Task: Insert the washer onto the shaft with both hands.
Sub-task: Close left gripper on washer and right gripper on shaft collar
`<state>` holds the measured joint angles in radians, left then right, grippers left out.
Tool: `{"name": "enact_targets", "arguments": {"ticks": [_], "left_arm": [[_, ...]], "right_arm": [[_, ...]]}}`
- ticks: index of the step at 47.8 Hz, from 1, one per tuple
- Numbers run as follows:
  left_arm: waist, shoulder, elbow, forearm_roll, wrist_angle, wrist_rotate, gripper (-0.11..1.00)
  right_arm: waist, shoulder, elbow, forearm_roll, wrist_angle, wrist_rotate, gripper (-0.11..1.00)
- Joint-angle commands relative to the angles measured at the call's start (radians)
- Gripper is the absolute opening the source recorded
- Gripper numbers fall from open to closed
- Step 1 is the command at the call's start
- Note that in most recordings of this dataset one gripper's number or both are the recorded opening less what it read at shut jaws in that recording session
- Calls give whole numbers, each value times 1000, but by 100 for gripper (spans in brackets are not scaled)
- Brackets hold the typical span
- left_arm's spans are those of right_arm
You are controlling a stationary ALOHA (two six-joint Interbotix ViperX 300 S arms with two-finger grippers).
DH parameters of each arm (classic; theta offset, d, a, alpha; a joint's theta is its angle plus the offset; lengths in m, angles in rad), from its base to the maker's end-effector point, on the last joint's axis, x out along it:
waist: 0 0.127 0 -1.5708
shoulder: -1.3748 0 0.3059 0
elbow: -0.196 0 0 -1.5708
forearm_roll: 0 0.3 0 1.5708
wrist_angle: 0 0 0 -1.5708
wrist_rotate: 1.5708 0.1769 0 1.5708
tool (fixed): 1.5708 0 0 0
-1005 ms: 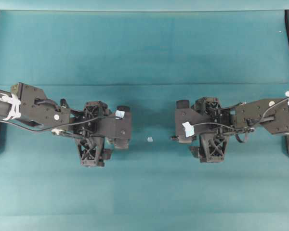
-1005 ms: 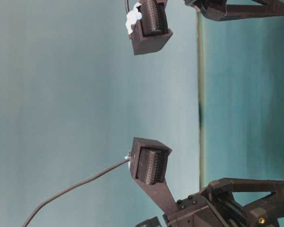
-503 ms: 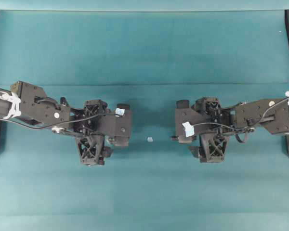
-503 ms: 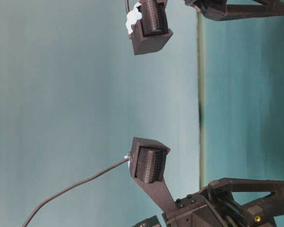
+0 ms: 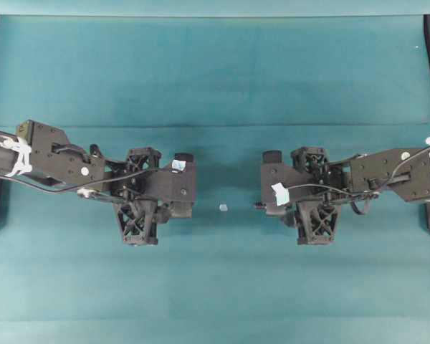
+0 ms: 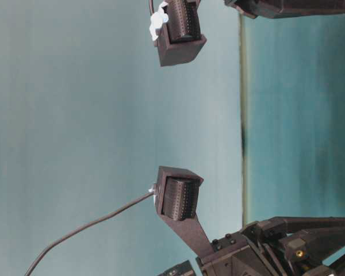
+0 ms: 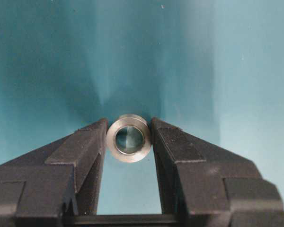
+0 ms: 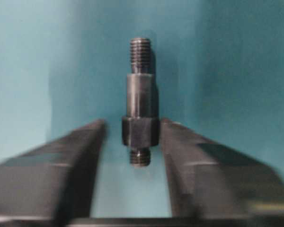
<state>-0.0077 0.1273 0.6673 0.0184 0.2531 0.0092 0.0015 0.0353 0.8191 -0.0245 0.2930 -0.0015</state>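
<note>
Wrist cams show what overhead hides: left gripper [image 7: 129, 137] pinching the washer [image 7: 128, 138] at its tips, right gripper [image 8: 132, 137] w/ the shaft [image 8: 139, 101] between near-closed fingers, contact unclear.

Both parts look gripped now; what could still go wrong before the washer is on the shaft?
The left gripper pinches the washer only at the fingertips, so it might twist or slip out. The right gripper clamps only the shaft near its lower end; contact might tilt it. The threaded tip may snag the bore.

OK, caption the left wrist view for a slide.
Left tool gripping the washer by its rim, bore facing the camera, above the teal table.
</note>
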Motion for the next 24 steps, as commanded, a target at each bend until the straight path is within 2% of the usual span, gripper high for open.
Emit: {"name": "enact_targets", "arguments": {"ticks": [1, 4, 24], "left_arm": [[-2, -6, -5, 2, -6, 2, 37], [-2, -6, -6, 3, -6, 3, 37], [-2, -8, -6, 2, -6, 6, 37]], "right_arm": [[-9, 5, -8, -2, -2, 2, 4], [-11, 5, -9, -2, 0, 3, 0], [-20, 5, -9, -2, 6, -3, 0]]}}
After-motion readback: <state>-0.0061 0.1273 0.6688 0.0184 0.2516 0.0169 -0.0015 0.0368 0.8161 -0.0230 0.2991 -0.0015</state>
